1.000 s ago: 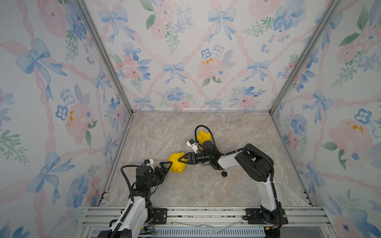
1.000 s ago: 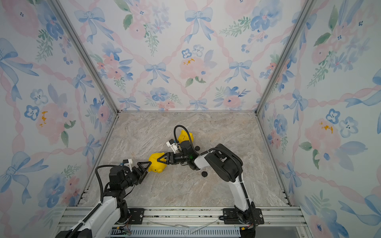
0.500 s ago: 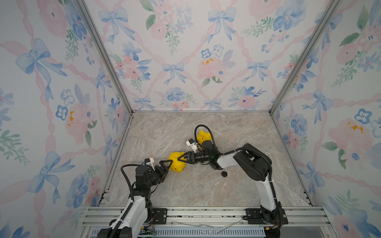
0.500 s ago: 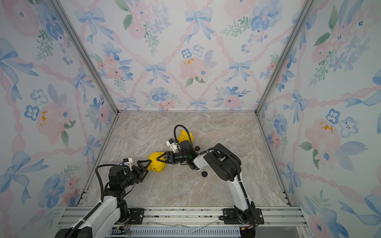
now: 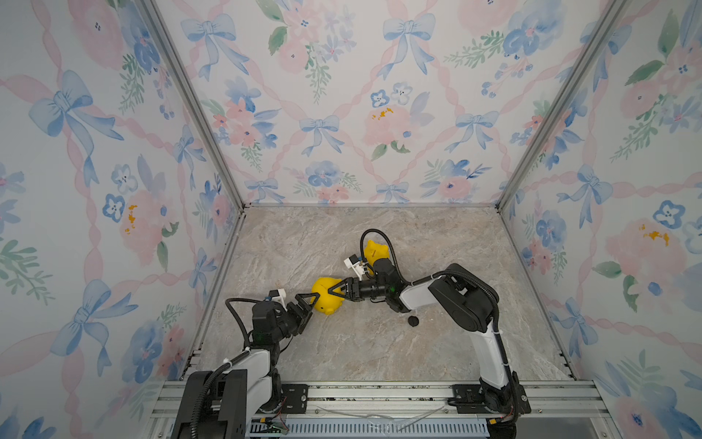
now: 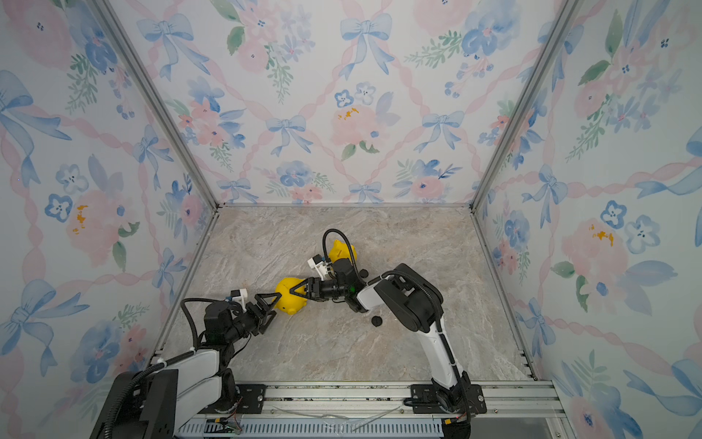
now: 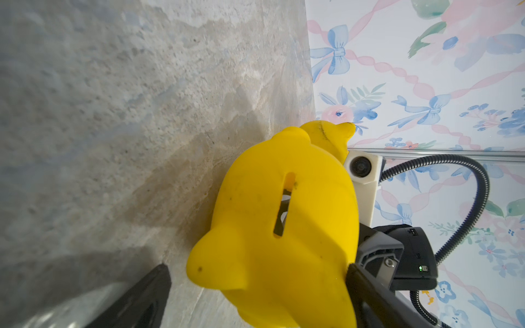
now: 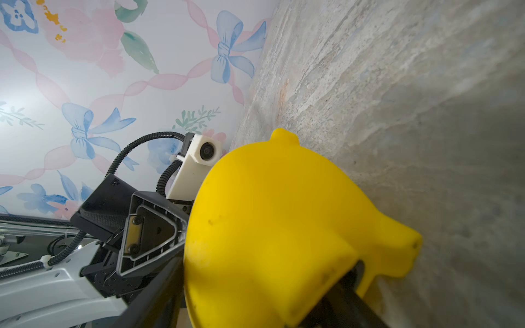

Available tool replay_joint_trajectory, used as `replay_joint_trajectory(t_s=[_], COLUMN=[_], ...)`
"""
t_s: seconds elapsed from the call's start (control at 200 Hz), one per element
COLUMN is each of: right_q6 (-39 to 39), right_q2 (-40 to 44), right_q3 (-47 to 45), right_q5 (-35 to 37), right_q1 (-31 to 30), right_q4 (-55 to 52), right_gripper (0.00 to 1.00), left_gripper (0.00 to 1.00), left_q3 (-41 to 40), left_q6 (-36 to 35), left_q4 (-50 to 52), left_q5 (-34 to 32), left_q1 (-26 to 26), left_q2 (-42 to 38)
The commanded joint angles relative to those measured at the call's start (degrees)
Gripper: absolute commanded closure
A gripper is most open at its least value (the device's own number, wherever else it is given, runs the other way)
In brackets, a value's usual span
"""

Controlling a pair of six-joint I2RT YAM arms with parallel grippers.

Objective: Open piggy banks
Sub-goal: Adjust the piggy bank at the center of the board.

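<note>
Piggy bank between right fingers, within wide-apart left fingers.

Three walls stand around me, papered in pale florals: blue bows, pink twisted ribbons, blossoms and green leaves. Silver metal posts run up the two back corners. My bench is a beige-grey marbled slab, evenly lit. A slotted aluminium rail borders its near edge.
</note>
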State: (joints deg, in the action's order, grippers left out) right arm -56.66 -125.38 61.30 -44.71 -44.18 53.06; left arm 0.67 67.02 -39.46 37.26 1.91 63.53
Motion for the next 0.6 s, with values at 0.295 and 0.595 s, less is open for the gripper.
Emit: replay_joint_trajectory(t_s=[0.295,0.595], right_q6=[-0.63,-0.77], right_q2=[-4.60,-4.92], right_q3=[-0.68,-0.48], right_q5=[2.43,2.26], right_q1=[1.31,1.45], right_q4=[-6.12,-6.06], right_gripper=[0.27,0.27], left_gripper=[0.04,0.07], left_q3=[-5.08,-4.02], left_q6=[-1.99,-2.60], left_q4=[-12.52,-13.41], left_q5=[3.27,3.80], left_q1=[-0.07,-0.07], left_q2=[12.29,10.66])
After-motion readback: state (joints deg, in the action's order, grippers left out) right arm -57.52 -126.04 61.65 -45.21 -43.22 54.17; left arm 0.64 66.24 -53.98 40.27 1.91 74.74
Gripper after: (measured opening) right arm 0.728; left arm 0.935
